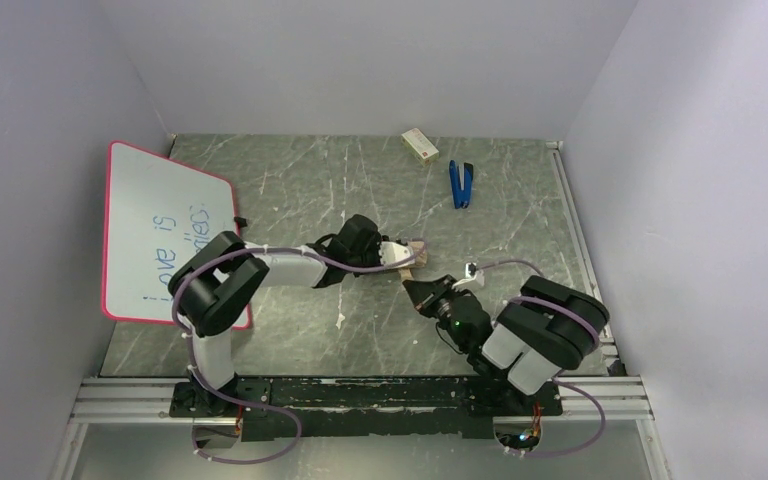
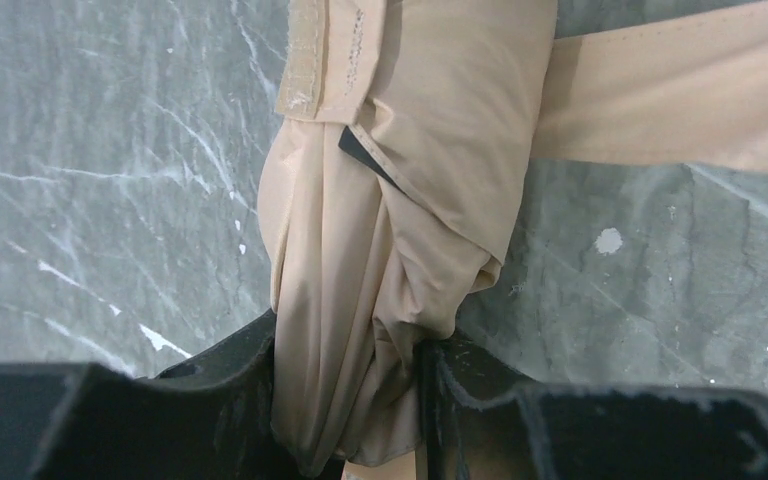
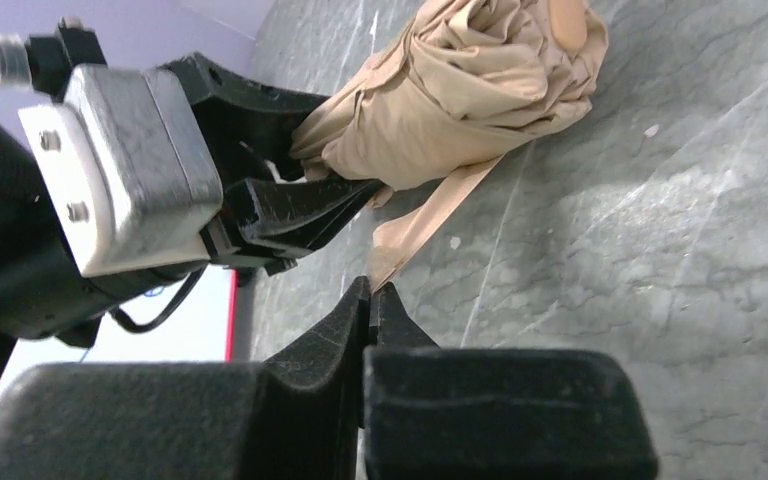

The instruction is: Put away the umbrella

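The umbrella (image 3: 460,90) lies bundled well right of the whiteboard (image 1: 165,230). Our left gripper (image 2: 345,345) clamps its fabric. Our right gripper (image 3: 372,295), pressed together, seems to pinch the strap (image 3: 430,215) tip. We should wrap it taut around the bundle, keeping the clamp firm.

Your top camera looks steeply down from above and behind the arm bases, holding the whole table (image 1: 310,180). Your left wrist camera sits very close, looking past its jaws at the umbrella (image 2: 380,250) between them. Your right wrist camera looks low along the table; ahead of its jaws it shares that umbrella and the left gripper (image 3: 335,150).
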`<action>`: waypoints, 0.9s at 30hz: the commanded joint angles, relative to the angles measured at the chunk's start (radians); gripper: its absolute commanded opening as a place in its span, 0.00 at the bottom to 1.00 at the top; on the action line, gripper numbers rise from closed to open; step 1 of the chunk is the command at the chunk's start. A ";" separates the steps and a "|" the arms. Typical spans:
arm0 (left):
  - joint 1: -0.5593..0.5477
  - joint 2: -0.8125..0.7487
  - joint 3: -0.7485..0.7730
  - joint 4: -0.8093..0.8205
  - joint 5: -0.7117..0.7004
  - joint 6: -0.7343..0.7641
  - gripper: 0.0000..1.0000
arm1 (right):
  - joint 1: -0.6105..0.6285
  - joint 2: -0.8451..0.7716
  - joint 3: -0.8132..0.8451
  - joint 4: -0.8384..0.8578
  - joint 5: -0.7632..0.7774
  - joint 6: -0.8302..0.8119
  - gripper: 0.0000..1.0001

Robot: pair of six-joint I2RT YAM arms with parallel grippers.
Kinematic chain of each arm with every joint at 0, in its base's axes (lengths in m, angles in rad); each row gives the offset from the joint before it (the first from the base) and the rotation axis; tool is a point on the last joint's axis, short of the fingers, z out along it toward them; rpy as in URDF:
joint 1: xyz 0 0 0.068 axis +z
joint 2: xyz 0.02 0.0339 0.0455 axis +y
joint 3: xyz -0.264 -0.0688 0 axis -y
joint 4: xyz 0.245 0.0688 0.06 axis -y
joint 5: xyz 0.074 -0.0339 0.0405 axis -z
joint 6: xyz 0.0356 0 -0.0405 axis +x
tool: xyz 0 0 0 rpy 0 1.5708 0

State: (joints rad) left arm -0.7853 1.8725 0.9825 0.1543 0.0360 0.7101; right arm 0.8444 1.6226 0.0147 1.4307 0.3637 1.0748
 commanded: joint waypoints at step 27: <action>-0.197 0.089 -0.257 0.303 -0.423 0.151 0.05 | -0.284 0.083 0.051 0.205 -0.528 -0.112 0.00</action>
State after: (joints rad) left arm -0.9627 1.8923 0.7685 0.5655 -0.3481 0.8532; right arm 0.5644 1.7687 0.0475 1.5269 -0.0952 1.0149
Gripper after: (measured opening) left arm 0.377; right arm 0.009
